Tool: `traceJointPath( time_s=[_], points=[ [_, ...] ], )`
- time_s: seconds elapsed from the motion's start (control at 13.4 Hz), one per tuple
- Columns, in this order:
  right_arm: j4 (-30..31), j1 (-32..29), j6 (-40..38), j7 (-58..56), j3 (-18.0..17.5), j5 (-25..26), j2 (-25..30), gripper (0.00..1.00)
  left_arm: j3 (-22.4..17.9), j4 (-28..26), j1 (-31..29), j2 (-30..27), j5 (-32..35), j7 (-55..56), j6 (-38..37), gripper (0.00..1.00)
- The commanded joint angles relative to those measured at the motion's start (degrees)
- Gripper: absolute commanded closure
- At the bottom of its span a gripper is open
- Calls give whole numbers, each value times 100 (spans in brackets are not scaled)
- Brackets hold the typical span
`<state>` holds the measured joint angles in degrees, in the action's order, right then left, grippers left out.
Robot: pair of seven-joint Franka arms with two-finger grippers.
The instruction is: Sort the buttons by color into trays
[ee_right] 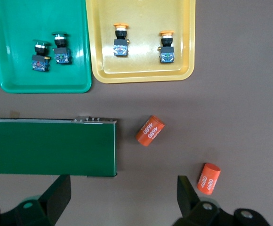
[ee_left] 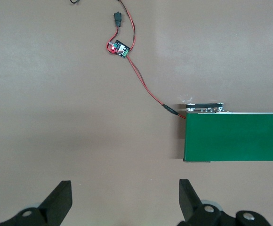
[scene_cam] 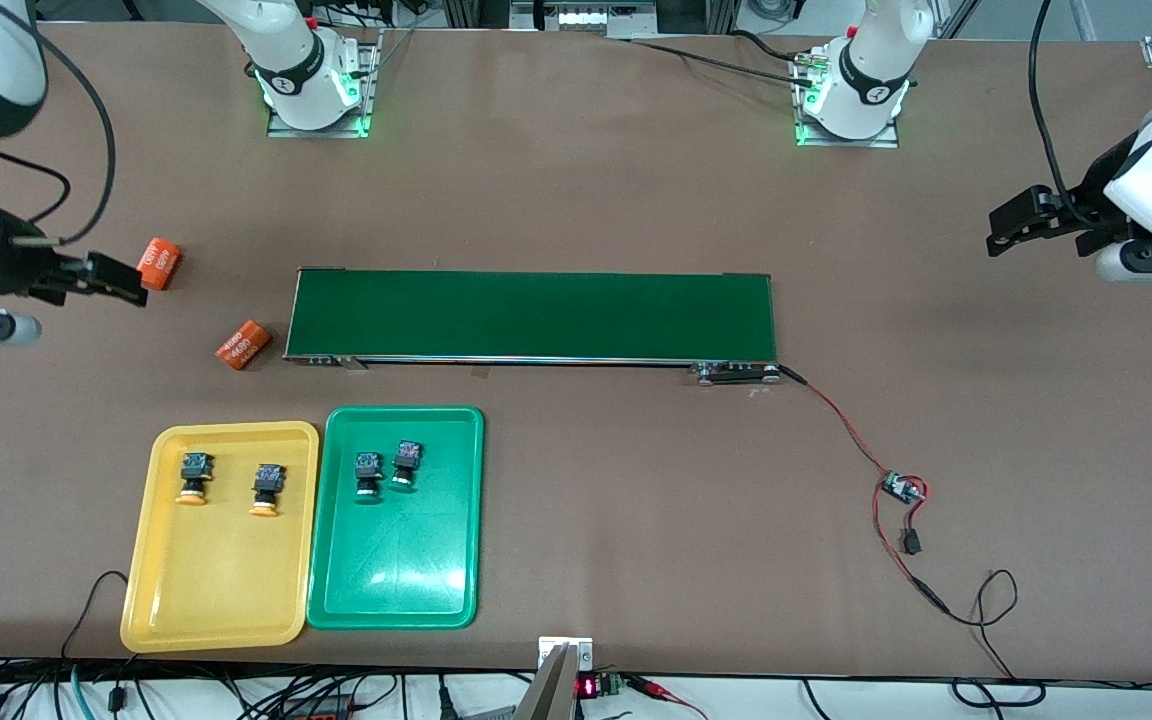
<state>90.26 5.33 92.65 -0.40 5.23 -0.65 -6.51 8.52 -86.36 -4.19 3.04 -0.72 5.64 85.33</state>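
Two buttons with yellow-orange caps [scene_cam: 195, 477] [scene_cam: 267, 488] lie in the yellow tray [scene_cam: 216, 580]. Two buttons with green caps [scene_cam: 367, 475] [scene_cam: 405, 465] lie in the green tray [scene_cam: 396, 570] beside it. The right wrist view shows both trays [ee_right: 141, 70] [ee_right: 42, 77] and all the buttons in them. My right gripper [scene_cam: 116, 278] [ee_right: 122, 188] is open and empty, up over the table at the right arm's end. My left gripper [scene_cam: 1016, 222] [ee_left: 125, 193] is open and empty over bare table at the left arm's end.
A long dark-green conveyor belt [scene_cam: 533, 315] lies across the table's middle, farther from the front camera than the trays. Two orange cylinders [scene_cam: 159, 263] [scene_cam: 242, 344] lie off its right-arm end. A small circuit board [scene_cam: 903, 488] with red and black wires lies off its left-arm end.
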Motion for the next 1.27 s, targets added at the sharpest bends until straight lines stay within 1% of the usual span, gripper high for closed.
traceJointPath(
  time_s=[0.0,0.22,0.52,0.67,0.82,1.2],
  points=[
    [282,-172,-307,-109,-181,56,422,0,1,190,-30,83,-130,-89,-113,0],
    [273,-278,-318,-135,-189,29,405,0,1,190,-30,92,-130,-89,-113,0],
    [195,-234,-484,-92,-189,47,335,0,1,190,-30,92,-130,-80,-113,0],
    [-7,-225,-572,-100,-189,108,239,0,1,190,-30,92,-130,-89,-113,0],
    [-87,-216,-590,-118,-216,388,150,0,1,190,-30,92,-130,-80,-113,0],
    [-87,-137,-590,-109,-216,425,133,0,1,190,-30,92,-130,-80,-113,0]
  ],
)
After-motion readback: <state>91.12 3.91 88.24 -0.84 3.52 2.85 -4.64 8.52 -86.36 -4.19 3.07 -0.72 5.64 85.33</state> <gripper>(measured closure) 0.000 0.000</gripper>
